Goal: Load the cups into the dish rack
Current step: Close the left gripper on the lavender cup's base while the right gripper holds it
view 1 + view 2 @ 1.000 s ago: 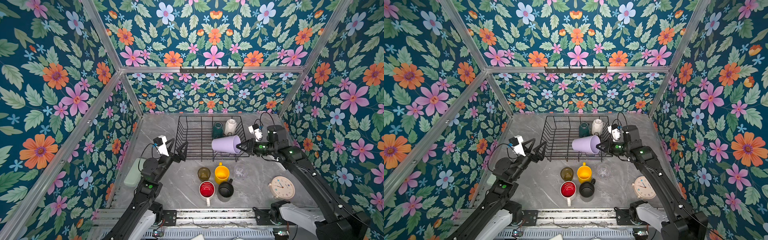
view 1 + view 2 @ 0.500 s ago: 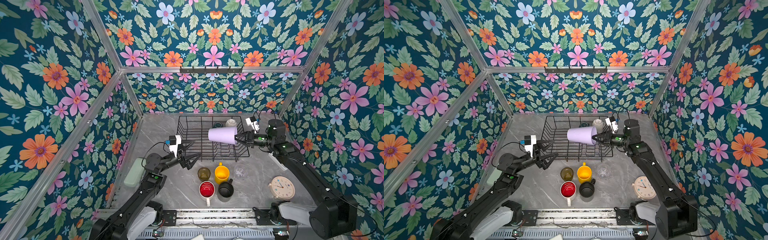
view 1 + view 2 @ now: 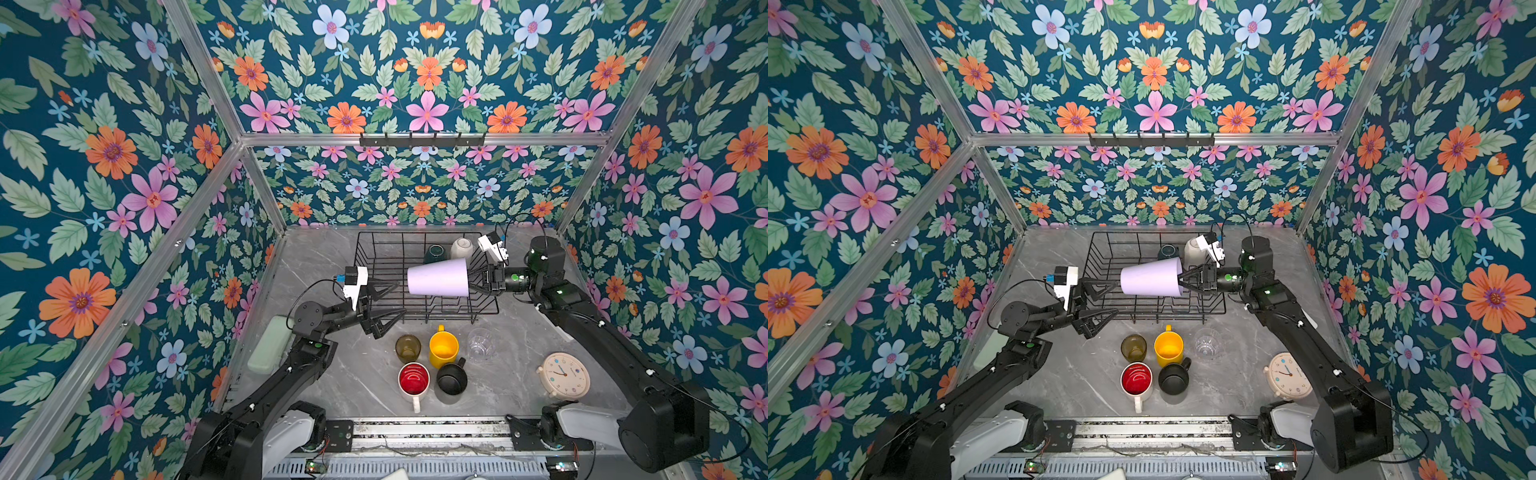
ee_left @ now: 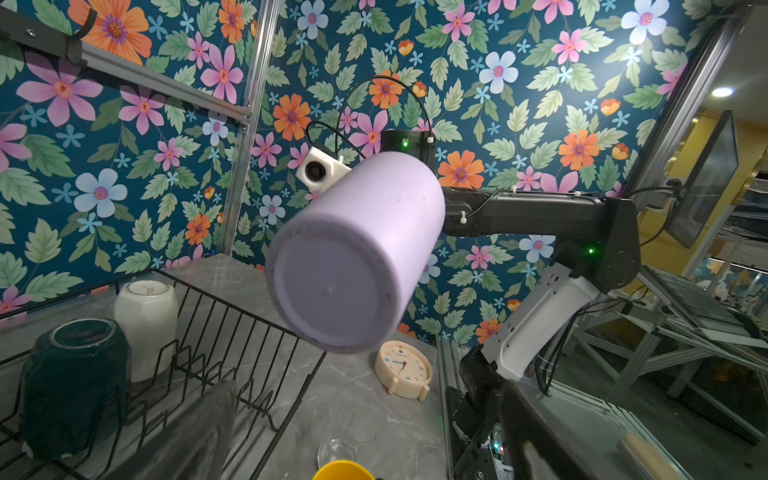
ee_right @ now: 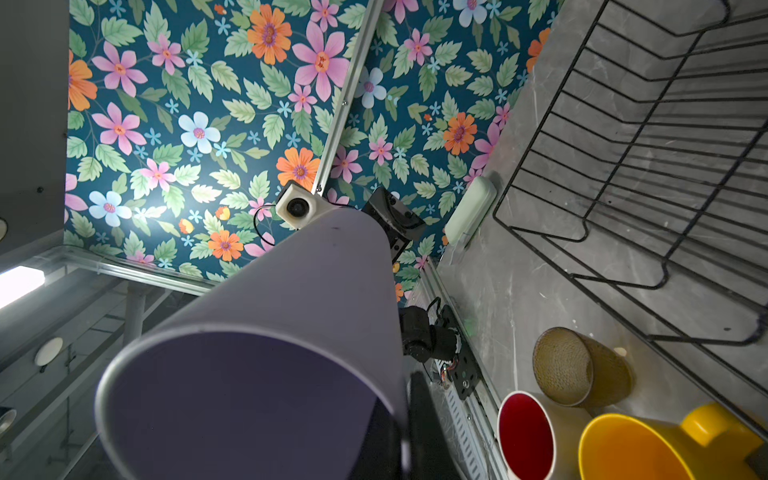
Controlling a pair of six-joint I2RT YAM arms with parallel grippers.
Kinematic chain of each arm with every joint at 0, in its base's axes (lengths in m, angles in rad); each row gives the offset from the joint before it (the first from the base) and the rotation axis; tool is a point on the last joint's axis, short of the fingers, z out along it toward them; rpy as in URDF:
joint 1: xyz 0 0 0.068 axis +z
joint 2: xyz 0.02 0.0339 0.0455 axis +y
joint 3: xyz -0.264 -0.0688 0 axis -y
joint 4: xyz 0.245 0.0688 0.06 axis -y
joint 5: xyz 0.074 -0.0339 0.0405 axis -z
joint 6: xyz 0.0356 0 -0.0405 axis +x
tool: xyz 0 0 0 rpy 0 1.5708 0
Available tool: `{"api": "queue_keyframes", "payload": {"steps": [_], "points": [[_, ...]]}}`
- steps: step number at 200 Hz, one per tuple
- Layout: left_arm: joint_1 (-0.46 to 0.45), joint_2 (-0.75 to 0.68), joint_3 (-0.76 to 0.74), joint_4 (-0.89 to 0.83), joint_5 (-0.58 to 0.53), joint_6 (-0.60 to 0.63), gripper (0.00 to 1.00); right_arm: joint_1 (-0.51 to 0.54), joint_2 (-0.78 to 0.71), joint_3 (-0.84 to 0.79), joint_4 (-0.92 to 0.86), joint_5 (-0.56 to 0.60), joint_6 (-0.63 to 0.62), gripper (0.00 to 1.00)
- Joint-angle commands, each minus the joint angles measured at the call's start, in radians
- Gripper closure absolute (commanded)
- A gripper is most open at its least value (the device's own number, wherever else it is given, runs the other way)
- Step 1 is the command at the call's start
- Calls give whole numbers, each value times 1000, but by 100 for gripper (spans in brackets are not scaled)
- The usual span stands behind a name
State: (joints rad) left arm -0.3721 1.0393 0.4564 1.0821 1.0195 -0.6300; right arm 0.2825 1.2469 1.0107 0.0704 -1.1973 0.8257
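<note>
Pinching lilac tumbler (image 3: 438,277), right jaws; left jaws wide; marble tabletop (image 3: 357,386), floral walls (image 3: 415,187).

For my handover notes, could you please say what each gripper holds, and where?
The right gripper pinches the lilac tumbler by its rim; left gripper holds nothing.

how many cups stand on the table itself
5, before the rack: olive glass, yellow mug, clear glass in a row; red-lined mug, black mug in front of those. None looks hidden.
</note>
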Motion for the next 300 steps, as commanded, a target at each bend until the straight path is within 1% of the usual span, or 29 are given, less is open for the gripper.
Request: {"api": "queue_keyframes", "payload": {"steps": [1, 43, 110, 152, 181, 238, 300], "points": [[2, 7, 12, 75, 35, -40, 1, 32, 10, 14, 31, -21, -34, 100], [1, 18, 2, 165, 66, -100, 1, 81, 68, 29, 72, -31, -22, 100], [1, 7, -11, 199, 81, -136, 1, 154, 139, 73, 114, -34, -7, 100], [1, -9, -4, 182, 87, -135, 1, 208, 178, 111, 117, -38, -14, 100], [1, -20, -11, 180, 87, -135, 1, 229, 211, 123, 157, -50, 12, 100], [1, -25, 0, 174, 83, -148, 1, 256, 242, 138, 162, -65, 15, 100], [1, -37, -4, 177, 95, -158, 4, 272, 279, 144, 204, -67, 50, 100]]}}
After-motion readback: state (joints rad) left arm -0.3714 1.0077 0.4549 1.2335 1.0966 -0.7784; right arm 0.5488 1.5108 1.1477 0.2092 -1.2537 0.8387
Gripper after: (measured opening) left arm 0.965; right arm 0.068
